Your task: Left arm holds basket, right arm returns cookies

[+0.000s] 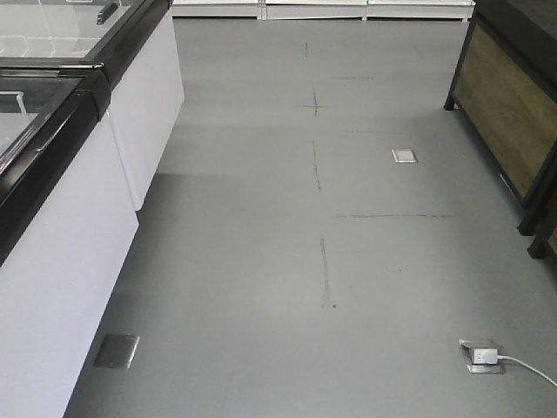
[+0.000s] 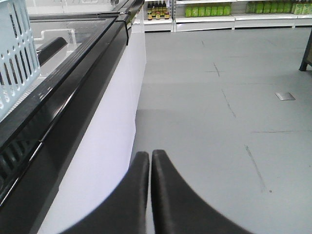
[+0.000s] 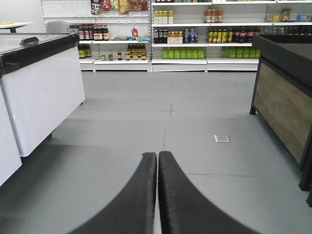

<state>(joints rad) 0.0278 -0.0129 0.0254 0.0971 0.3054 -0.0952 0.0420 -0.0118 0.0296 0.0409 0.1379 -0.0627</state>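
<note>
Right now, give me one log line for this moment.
left gripper: shut, empty | right gripper: shut, empty | basket: by freezer, not gripped | cookies: not in view

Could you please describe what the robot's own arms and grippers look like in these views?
The left gripper and the right gripper look alike. Each has two smooth, matte charcoal-black fingers, broad at the base and curving in to narrow, rounded tips. No cables, markings or labels show on them. Nothing further back is in view.
</note>
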